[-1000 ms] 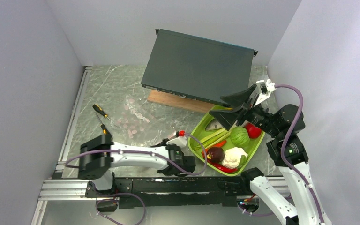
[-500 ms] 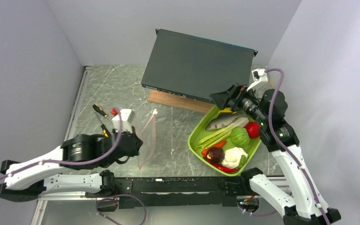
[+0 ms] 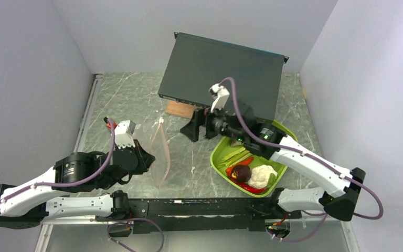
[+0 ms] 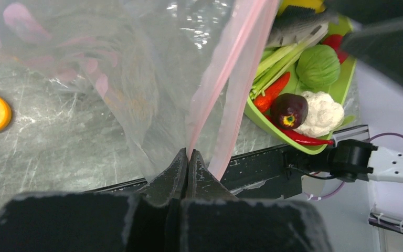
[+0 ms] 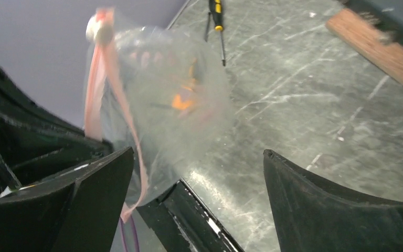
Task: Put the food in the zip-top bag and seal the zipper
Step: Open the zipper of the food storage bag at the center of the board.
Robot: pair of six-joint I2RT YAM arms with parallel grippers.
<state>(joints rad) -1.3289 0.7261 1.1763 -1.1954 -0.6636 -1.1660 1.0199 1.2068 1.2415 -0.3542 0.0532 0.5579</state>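
With the left gripper clenched, the zipper is pinched about midway along one side and the zip-top bag is held upright over the table. The right gripper is spread wide, empty, and pointed at the bag. Food is seen in the lime-green tray beside the bag.

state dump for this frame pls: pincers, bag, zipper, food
left pincer: shut on the zip-top bag at its mouth edge, holding it up
right pincer: open, empty, between bag and tray
zipper: not sealed; its two pink strips are apart
food location: all in the lime-green tray
food seen: cabbage, cauliflower, dark purple ball, red chili, green stalks, grey fish
food in bag: none seen
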